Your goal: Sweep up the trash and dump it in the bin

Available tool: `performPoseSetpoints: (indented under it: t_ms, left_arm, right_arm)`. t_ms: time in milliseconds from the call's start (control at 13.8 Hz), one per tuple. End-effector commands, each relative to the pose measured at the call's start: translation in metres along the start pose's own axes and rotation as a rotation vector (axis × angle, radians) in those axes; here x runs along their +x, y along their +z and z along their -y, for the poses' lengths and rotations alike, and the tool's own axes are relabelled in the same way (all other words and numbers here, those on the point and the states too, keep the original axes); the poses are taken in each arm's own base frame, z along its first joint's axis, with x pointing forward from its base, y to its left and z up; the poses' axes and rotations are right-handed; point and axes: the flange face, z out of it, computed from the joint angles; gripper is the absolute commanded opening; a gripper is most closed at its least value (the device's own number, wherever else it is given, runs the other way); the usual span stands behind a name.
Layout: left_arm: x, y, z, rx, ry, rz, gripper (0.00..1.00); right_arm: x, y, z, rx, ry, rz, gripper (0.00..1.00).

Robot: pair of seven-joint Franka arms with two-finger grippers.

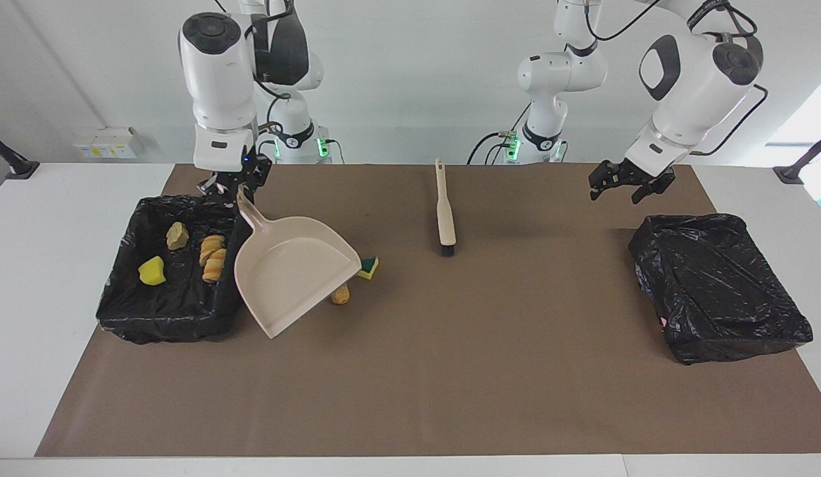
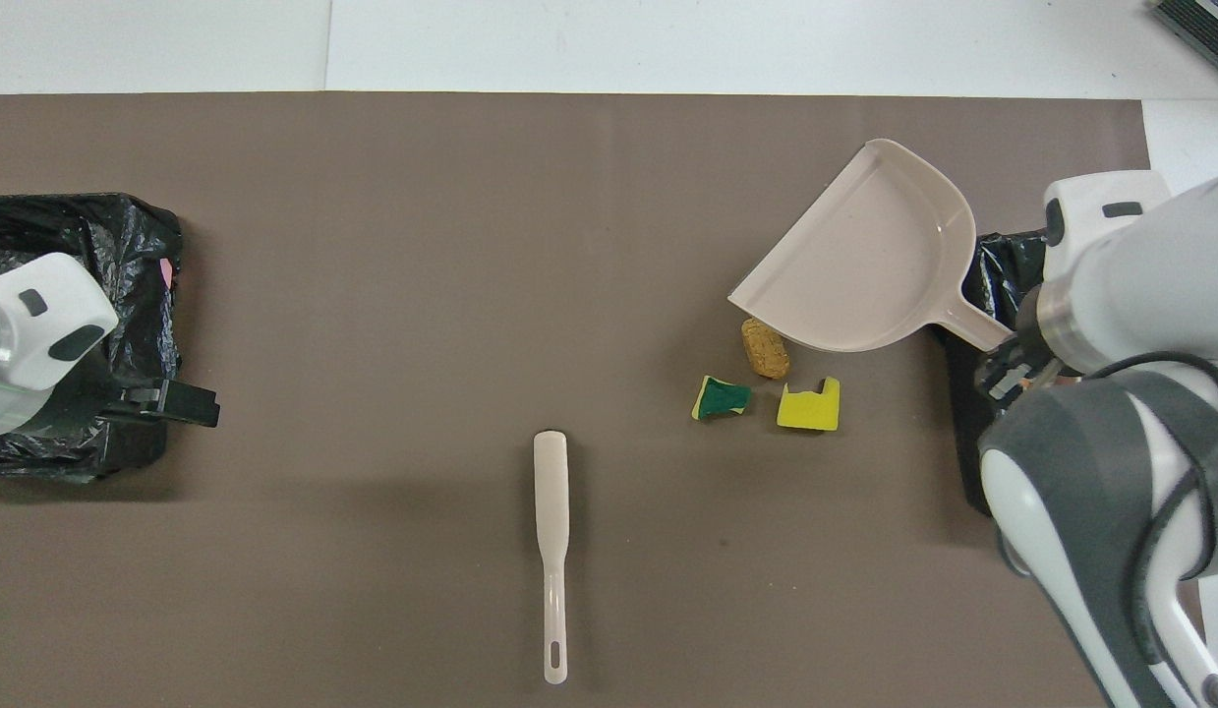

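- Judging progress: four scraps already lie in the bin at the right arm's end; three scraps remain on the mat, so roughly half is left.
- The right gripper, jaws pinching the handle, holds the dustpan over the mat just beside those scraps.
- The left gripper, jaws spread and empty, hangs over the second bin; the brush lies unused mid-mat.
- A brown mat covers the white worktop; a plain pale wall stands past the robots.

- We see bright, even lighting from above.
- The dustpan and brush cast soft shadows.
- The bin liner shows glare.
- Both views are sharp.
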Motion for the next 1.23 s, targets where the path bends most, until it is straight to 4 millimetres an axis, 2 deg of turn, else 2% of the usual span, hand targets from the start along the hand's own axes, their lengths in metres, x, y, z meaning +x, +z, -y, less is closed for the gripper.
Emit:
performPoseSetpoints:
  t_ms: [0, 218, 290, 435, 653, 870, 1015, 1160]
  left_arm:
    - [-0.002, -0.036, -0.004, 0.024, 0.014, 0.016, 1.0]
    - [-0.002, -0.072, -0.002, 0.022, 0.005, -0.013, 1.0]
    - [0.002, -0.069, 0.002, 0.023, -0.001, -0.02, 1.0]
    - [0.001, -0.068, 0.006, 0.023, -0.005, -0.022, 1.0]
    - [0.001, -0.067, 0.005, 0.02, -0.014, -0.022, 1.0]
    - [0.008, -0.067, 0.005, 0.02, -0.017, -0.08, 1.0]
    - [0.013, -0.069, 0.006, 0.022, -0.023, -0.114, 1.0]
    - [0.014, -0.069, 0.003, 0.021, -0.019, -0.122, 1.0]
  right_arm:
    - [0.034, 0.009, 0.014, 0.086, 0.221, -0.062, 0.0]
    - [0.081, 0.029, 0.062, 0.123, 0.425, -0.062, 0.0]
    - [0.099, 0.037, 0.082, 0.132, 0.472, -0.075, 0.0]
    - [0.119, 0.051, 0.1, 0.153, 0.54, -0.093, 0.0]
    - [0.16, 0.07, 0.158, 0.183, 0.62, -0.118, 0.0]
    - [0.204, 0.086, 0.201, 0.219, 0.67, -0.125, 0.0]
    - [0.234, 0.1, 0.238, 0.25, 0.734, -0.125, 0.0]
    - [0.249, 0.108, 0.263, 0.236, 0.764, -0.135, 0.0]
